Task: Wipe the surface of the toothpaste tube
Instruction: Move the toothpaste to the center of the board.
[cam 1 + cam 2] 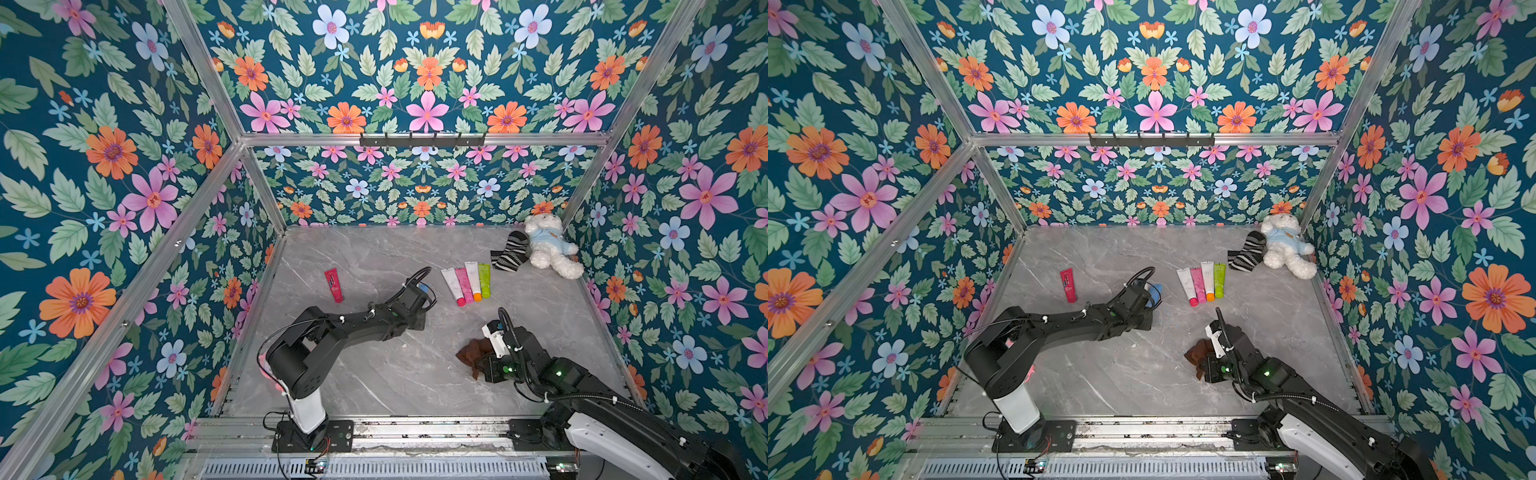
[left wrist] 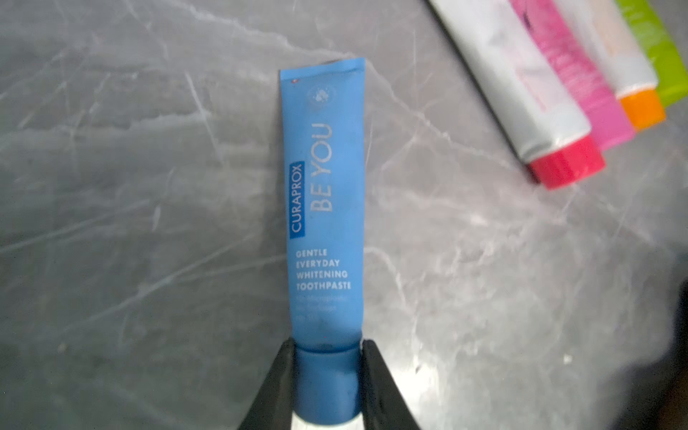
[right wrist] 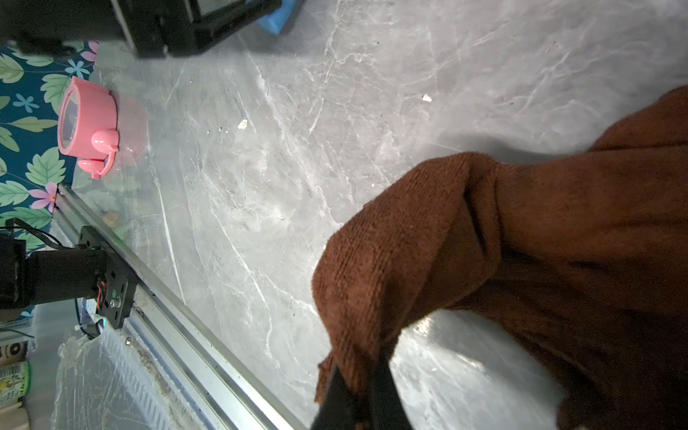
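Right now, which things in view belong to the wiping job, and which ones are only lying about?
Job: blue tube, its cap gripped in the left pincer; cloth, gripped in the right pincer.
Lying about: red tube; row of four tubes; sock; bear; pink clock.

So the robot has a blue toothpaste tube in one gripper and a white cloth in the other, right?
Almost. The cloth in the right gripper is brown, not white; the right wrist view shows it. The left gripper does hold the blue toothpaste tube.
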Available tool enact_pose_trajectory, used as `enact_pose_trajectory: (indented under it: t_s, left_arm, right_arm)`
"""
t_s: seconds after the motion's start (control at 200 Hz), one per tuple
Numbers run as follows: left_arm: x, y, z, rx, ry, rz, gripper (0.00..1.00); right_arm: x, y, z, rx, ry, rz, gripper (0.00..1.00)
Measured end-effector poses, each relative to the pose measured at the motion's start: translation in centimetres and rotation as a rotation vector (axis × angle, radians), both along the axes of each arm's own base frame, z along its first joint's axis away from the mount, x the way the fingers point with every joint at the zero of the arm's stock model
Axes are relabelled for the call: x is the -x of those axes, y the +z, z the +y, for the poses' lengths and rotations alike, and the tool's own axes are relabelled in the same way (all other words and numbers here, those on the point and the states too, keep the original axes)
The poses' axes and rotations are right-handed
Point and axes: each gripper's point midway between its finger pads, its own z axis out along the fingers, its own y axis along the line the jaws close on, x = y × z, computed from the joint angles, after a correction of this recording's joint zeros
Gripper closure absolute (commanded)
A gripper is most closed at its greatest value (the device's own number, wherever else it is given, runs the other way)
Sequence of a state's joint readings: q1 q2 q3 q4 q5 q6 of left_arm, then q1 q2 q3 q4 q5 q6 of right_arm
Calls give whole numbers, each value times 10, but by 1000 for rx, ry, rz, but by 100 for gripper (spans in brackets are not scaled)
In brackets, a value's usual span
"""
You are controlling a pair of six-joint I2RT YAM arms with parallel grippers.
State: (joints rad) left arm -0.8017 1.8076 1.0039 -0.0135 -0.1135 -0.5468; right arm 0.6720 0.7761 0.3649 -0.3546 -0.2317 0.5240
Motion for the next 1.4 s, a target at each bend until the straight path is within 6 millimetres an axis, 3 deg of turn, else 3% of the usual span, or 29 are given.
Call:
enact_pose_trajectory:
  t_s: [0.275,0.49,0.725,0.865,1.03,1.145,1.4]
  left_arm:
    - [-47,-5,-33,121,73,-10,76]
    - [-44,-7,-49,189,44,32,46]
    - [-32,10,-50,242,2,45,29]
    - [-51,26,-44,271,13,14,20]
    - [-78,13,-40,261,3,36,18]
    - [-72,1,-43,262,-28,83,17]
    - [-75,4,-63,335,-118,80,17]
  right_arm:
    - [1,0,1,-5,4,3,100]
    - [2,-1,2,-6,10,11,100]
    - [3,-1,2,-9,14,15,100]
    - [3,-1,3,-9,14,15,100]
    - [2,0,3,-13,14,9,100]
    - [2,1,3,-16,14,6,100]
    - [2,0,3,-14,15,9,100]
